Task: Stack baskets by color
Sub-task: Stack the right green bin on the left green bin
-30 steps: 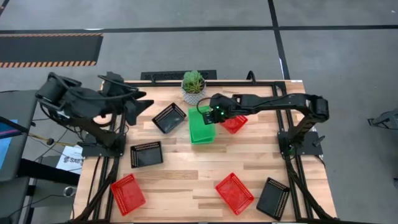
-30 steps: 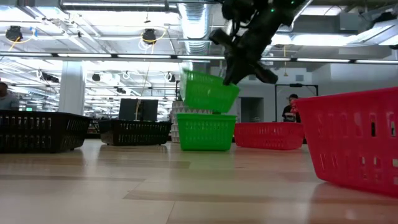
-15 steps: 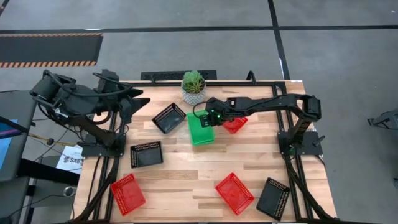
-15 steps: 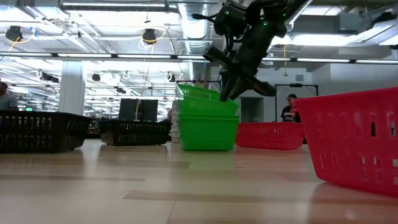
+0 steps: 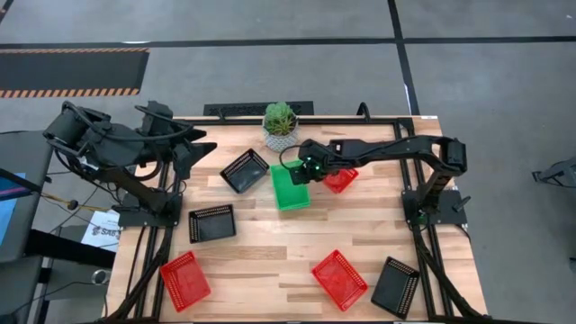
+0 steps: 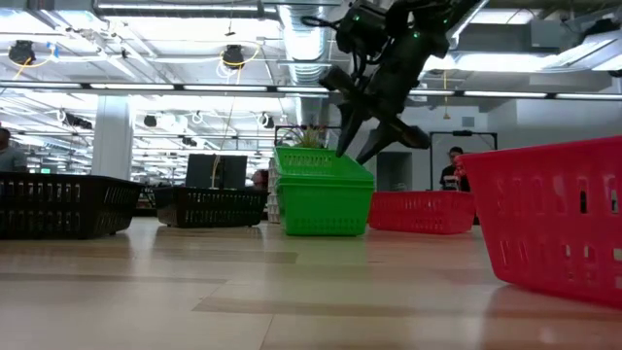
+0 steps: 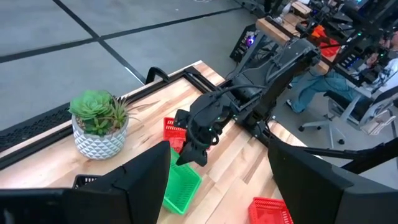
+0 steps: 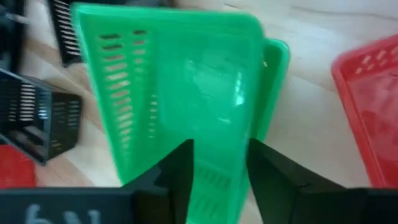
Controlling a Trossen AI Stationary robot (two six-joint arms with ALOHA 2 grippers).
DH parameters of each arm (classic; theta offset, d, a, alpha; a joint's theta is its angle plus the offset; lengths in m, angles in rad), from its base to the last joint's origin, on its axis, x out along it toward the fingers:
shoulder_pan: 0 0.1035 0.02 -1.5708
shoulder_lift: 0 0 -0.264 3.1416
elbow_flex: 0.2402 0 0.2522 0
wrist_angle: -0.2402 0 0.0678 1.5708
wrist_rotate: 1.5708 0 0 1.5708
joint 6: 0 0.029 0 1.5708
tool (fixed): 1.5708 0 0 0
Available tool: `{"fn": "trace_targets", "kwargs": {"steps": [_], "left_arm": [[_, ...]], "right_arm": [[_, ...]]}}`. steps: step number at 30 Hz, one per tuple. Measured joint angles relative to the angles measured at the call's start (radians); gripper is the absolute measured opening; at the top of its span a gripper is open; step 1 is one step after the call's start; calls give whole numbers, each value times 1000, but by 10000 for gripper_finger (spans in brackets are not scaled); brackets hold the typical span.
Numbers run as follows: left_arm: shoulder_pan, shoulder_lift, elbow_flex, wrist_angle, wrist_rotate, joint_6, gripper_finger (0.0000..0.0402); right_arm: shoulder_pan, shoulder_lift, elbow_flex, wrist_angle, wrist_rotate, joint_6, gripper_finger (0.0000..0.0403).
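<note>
Green baskets [image 5: 290, 186] nested — others scattered

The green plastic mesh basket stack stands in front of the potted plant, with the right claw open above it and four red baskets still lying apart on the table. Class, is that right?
Not quite: the high view shows three red plastic mesh baskets, not four. The rest holds: the green plastic mesh basket stack stands in front of the potted plant, and the right claw is open above it.
</note>
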Motion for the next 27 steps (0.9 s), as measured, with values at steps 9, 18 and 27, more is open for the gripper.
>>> {"fn": "trace_targets", "kwargs": {"steps": [9, 18, 27], "left_arm": [[0, 0, 0, -4, 0, 8, 258], [0, 0, 0, -4, -19, 9, 258], [0, 0, 0, -4, -15, 2, 258]], "right_arm": [[-22, -126, 0, 8, 59, -66, 210], [-33, -60, 0, 121, 62, -157, 175], [-71, 31, 0, 138, 8, -177, 157]]}}
